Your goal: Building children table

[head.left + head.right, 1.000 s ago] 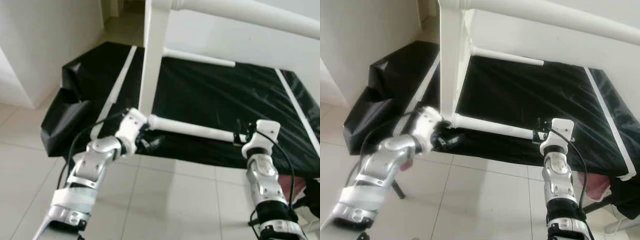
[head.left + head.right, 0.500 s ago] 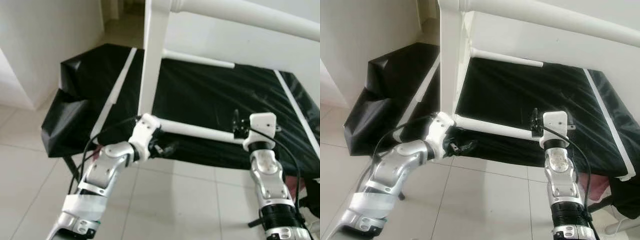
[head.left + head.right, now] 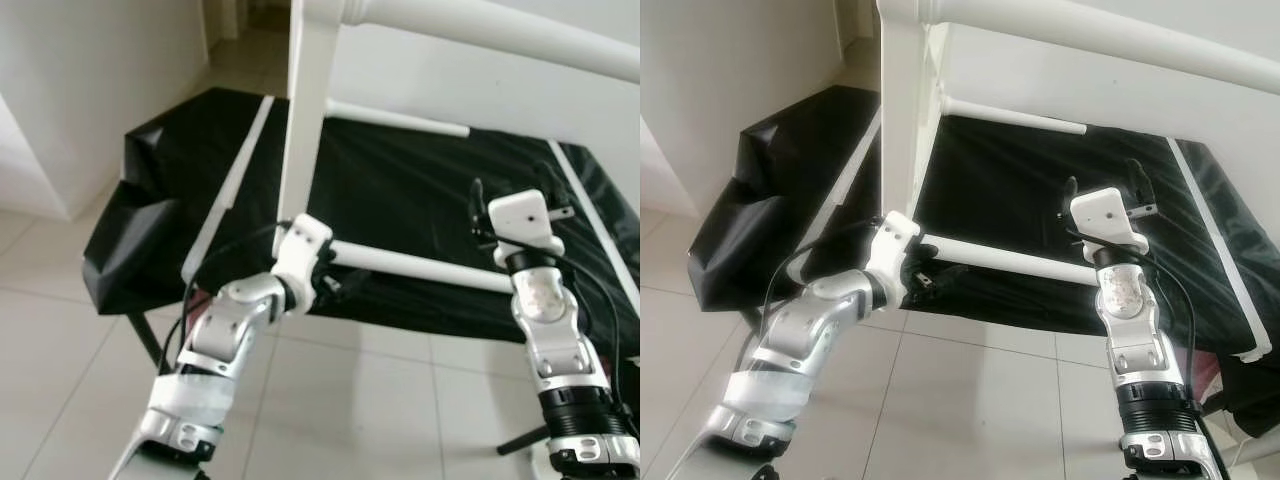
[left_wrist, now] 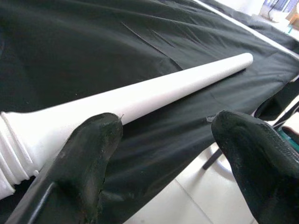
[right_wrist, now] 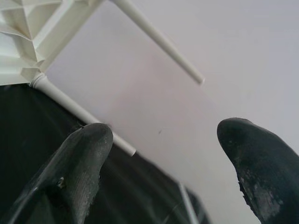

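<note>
Both jaws stand wide and hold nothing — the left gripper [image 4: 161, 140] at the threaded base of a white table leg [image 3: 420, 266], the right gripper [image 3: 1102, 186] raised just past the leg's free end. Under both spreads a black-covered work surface [image 3: 400, 200] above pale floor tiles [image 3: 340, 400], a white wall [image 5: 187, 116] behind. Upturned beside the left gripper stands the white children's table [image 3: 902, 110]. Seen from the right wrist — two more legs [image 5: 161, 42] jutting along that wall.

The 2 head views look down over the black tabletop [image 3: 420, 200]; the left wrist view skims it closely, the right wrist view faces the wall [image 5: 196, 42].
</note>
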Available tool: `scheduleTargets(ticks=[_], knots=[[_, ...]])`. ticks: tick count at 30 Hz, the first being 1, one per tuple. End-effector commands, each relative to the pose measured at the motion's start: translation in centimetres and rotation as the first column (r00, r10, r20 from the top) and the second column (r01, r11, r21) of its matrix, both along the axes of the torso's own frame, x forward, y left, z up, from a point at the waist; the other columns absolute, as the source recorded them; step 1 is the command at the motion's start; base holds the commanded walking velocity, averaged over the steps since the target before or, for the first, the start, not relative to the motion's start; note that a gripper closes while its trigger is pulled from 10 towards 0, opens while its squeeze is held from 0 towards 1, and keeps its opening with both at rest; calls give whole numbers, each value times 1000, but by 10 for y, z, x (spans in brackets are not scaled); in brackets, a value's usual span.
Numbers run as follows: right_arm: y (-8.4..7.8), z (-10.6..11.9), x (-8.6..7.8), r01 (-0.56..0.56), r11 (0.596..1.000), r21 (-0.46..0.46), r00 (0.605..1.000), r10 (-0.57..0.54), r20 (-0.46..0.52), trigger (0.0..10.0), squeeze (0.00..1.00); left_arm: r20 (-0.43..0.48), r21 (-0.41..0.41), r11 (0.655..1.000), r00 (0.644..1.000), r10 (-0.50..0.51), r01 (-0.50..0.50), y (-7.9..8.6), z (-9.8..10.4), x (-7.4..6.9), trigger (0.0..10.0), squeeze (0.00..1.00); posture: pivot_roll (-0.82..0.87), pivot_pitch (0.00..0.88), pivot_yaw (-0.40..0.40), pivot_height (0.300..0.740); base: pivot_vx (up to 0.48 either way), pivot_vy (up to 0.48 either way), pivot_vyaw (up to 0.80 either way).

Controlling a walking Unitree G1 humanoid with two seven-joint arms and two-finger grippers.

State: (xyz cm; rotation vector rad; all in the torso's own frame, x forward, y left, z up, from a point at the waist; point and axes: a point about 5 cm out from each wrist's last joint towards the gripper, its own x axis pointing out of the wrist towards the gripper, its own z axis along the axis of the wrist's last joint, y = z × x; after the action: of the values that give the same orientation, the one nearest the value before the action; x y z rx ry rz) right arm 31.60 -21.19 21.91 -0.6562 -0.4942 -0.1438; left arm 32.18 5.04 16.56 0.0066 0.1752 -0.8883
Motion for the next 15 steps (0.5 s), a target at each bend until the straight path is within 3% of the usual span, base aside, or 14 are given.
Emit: scheduleTargets(ticks=[1,5,7,8,9,11,13,15], knots=[[4,10,0,-3,999,-53,1000,5,30,10000,0,-23,-4,997,997,75,-75,1,0,6,10000,0,84,0,-74,740,0,0,0],[6,10,-1,-3,999,-45,999,5,39,10000,0,-19,-15,994,994,109,-109,0,4,14,10000,0,80,0,-72,740,0,0,0],[3,1,-1,-3,993,120,1000,2,3,10000,0,42,-20,992,991,123,-123,-2,11,18,10000,0,79,0,-71,740,0,0,0],[3,1,-1,-3,993,120,1000,2,3,10000,0,42,-20,992,991,123,-123,-2,11,18,10000,0,79,0,-71,740,0,0,0],[1,-5,-1,-6,969,246,1000,10,-16,10000,0,122,-1,991,984,132,-133,-1,17,19,10000,0,79,0,-70,740,0,0,0],[-1,-15,-4,-4,923,384,999,21,-40,10000,0,199,-6,989,969,147,-148,2,23,19,10000,0,74,0,-65,740,0,0,0],[-1,-21,-6,-1,902,432,998,26,-53,10000,0,209,-29,988,965,157,-155,4,25,18,10000,0,74,0,-65,740,0,0,0],[0,-32,-10,16,855,518,996,30,-81,10000,0,217,-66,985,961,172,-161,7,27,15,10000,0,75,0,-65,740,0,0,0]])
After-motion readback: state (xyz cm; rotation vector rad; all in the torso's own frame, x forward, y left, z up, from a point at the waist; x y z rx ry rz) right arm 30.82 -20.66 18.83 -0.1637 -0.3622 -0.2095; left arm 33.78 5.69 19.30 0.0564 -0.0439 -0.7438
